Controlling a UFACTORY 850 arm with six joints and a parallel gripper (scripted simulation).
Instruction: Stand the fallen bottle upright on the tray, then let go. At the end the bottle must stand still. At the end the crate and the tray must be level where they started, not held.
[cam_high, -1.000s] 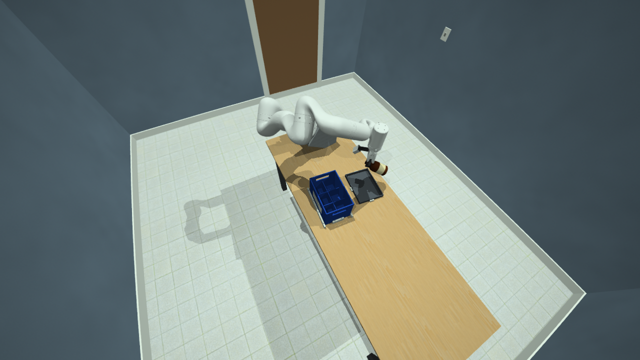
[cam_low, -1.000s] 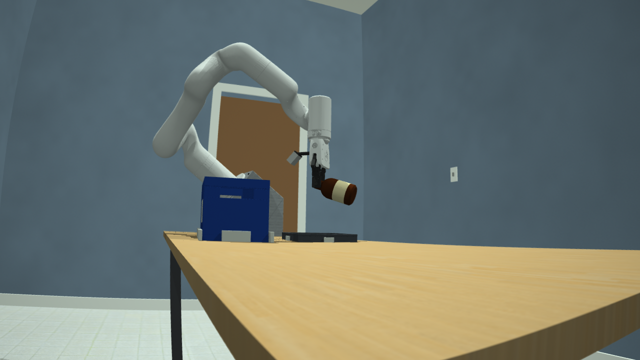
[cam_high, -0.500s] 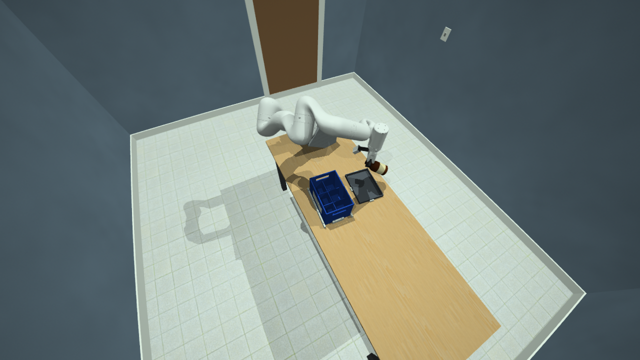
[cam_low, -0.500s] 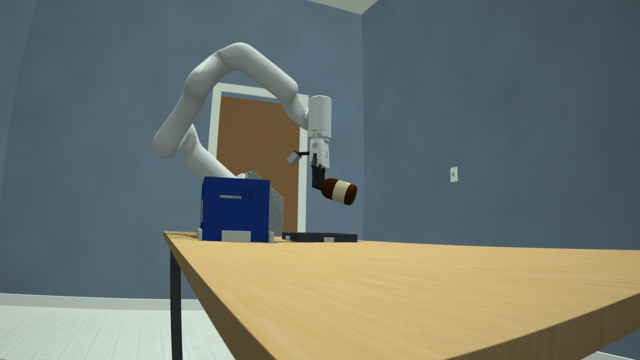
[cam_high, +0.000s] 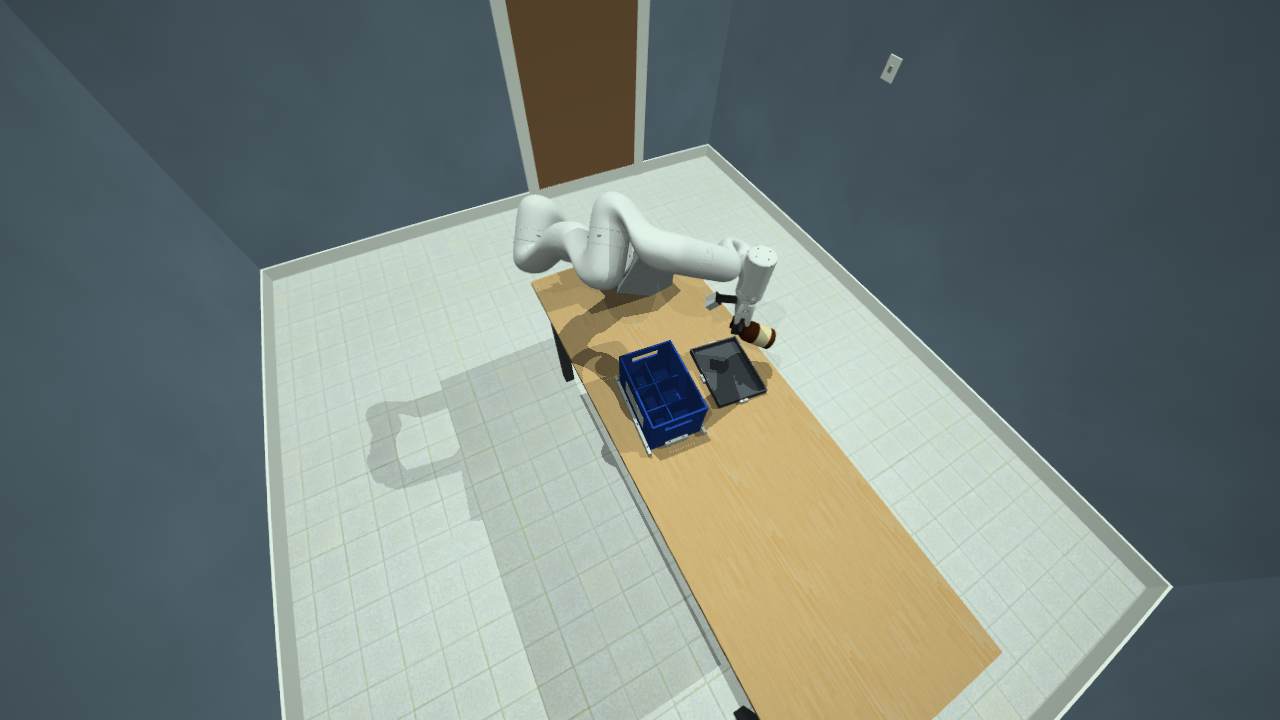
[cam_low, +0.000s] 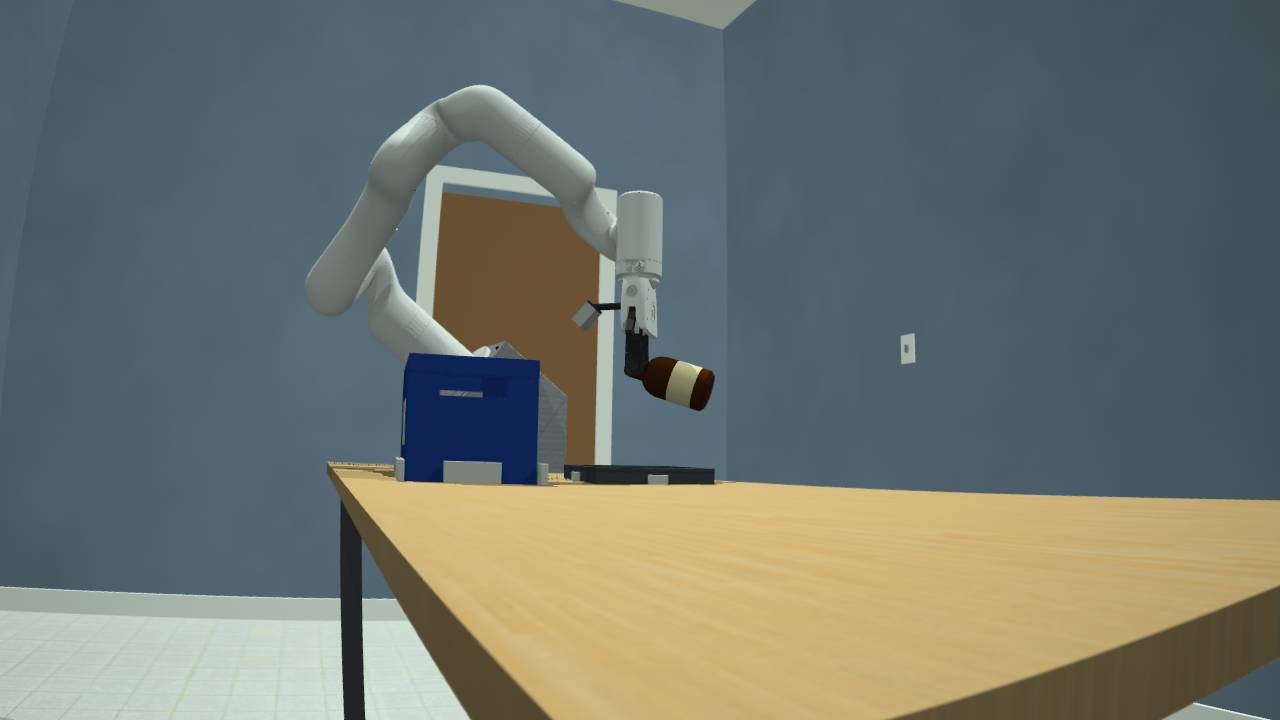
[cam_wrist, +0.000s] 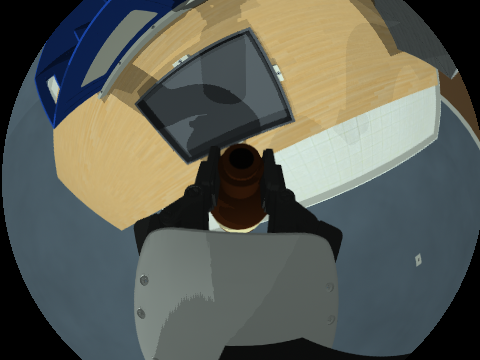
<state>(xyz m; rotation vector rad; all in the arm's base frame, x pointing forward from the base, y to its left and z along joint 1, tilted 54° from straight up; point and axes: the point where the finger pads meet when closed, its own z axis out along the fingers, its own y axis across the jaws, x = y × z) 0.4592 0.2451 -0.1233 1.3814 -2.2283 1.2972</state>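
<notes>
The brown, cream-labelled bottle (cam_high: 758, 334) (cam_low: 680, 383) (cam_wrist: 241, 192) hangs tilted, neck up; crate (cam_high: 664, 394) (cam_low: 471, 429) (cam_wrist: 75, 65) and tray (cam_high: 738, 399) (cam_low: 640, 475) (cam_wrist: 291, 119) sit level near the counter's arm-end edge.

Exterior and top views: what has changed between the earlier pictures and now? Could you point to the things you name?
Nothing visibly changed. The claw (cam_high: 738, 328) (cam_low: 636, 371) (cam_wrist: 241, 160) is in the same place, shut on the neck of the bottle (cam_high: 759, 334) (cam_low: 680, 383) (cam_wrist: 240, 192), which is still tilted in the air, base lower than neck. The crate (cam_high: 662, 437) (cam_low: 469, 434) (cam_wrist: 72, 90) and tray (cam_high: 742, 376) (cam_low: 644, 475) (cam_wrist: 165, 100) stayed put.
</notes>
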